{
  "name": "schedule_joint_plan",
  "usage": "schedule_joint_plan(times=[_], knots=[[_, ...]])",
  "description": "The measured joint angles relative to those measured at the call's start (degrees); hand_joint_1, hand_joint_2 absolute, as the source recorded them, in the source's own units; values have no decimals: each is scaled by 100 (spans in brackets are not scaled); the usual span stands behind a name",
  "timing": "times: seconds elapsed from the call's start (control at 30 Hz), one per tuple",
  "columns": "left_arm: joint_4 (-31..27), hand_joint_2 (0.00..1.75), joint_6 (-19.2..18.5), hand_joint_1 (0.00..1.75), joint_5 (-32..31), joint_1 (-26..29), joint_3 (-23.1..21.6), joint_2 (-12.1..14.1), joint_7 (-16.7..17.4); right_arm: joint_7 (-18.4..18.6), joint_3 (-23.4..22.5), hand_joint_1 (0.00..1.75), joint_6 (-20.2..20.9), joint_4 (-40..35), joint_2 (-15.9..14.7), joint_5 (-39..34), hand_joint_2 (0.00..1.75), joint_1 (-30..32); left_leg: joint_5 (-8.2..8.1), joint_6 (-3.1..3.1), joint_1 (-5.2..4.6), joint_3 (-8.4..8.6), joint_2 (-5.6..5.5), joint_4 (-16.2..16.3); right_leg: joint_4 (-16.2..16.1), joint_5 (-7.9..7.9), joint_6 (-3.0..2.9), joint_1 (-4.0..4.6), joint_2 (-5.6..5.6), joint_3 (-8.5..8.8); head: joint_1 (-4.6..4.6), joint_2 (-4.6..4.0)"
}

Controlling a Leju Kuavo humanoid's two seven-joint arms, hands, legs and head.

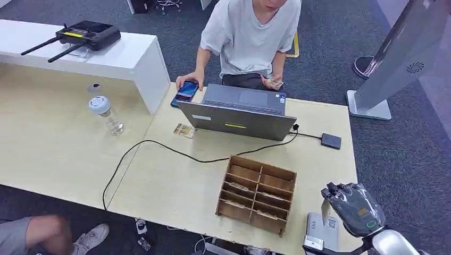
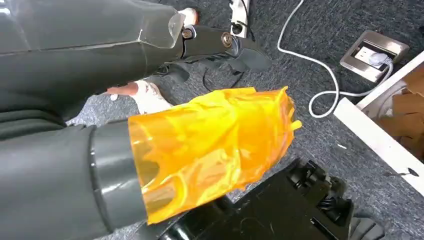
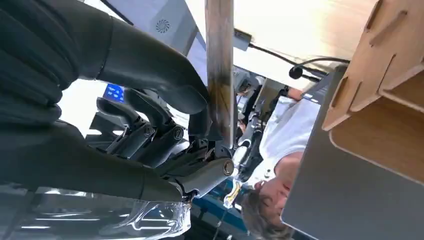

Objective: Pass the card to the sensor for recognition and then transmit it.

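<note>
Head view: the right hand [image 1: 355, 208] sits low at the table's [image 1: 175, 180] near corner, pinching a card [image 1: 325, 210] upright just right of the wooden organizer [image 1: 257, 193] — beyond it the laptop [image 1: 239, 112] and a seated person [image 1: 250, 37].

Left wrist view: the left hand [image 2: 215, 145] hangs over the carpet, wrapped in orange film — its fingers' state cannot be told.

Right wrist view: thumb and fingers [image 3: 150, 125] clamp the card [image 3: 220, 70] edge-on beside the organizer [image 3: 385, 90].

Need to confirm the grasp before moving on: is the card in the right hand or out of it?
In it. The right hand pinches the card between its thumb and fingers, above the table's near corner.
</note>
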Motion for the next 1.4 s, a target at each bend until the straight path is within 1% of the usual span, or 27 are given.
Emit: schedule_joint_plan(times=[0.27, 0.43, 0.6, 0.97, 1.4], knots=[[0, 0, -40, 0, -72, 5, 75, -9, -31, -33, 236, 175, 131, 72, -112, 24, 175, -134, 0, 0, 0, 0, 0, 0, 0, 0, 0, 0, 0, 0, 0, 0], [0, 0, -66, 0, -153, 12, 142, -55, -42, 63, 398, 175, 229, 249, -186, 96, 175, -207, 0, 0, 0, -1, 0, 0, 0, 0, 0, 0, 0, 0, 0, 0], [0, 0, -105, 0, -214, 43, 228, -83, -48, 79, 538, 175, 372, 376, -273, 59, 175, -291, 0, 0, -1, 0, 0, 0, 0, 0, 0, -1, 0, 0, -2, 0], [0, 0, -142, 0, -321, 64, 354, -138, -63, 138, 822, 175, 520, 590, -306, 7, 175, -431, 0, 0, 0, 0, 0, 0, 0, 0, 0, 0, 0, 0, -2, 0], [0, 0, -151, 0, -345, 65, 415, -144, -66, 144, 973, 175, 592, 647, -317, -2, 175, -497, 0, 0, 0, 0, 0, 0, 0, 0, 0, 0, 0, 0, 0, 0]])
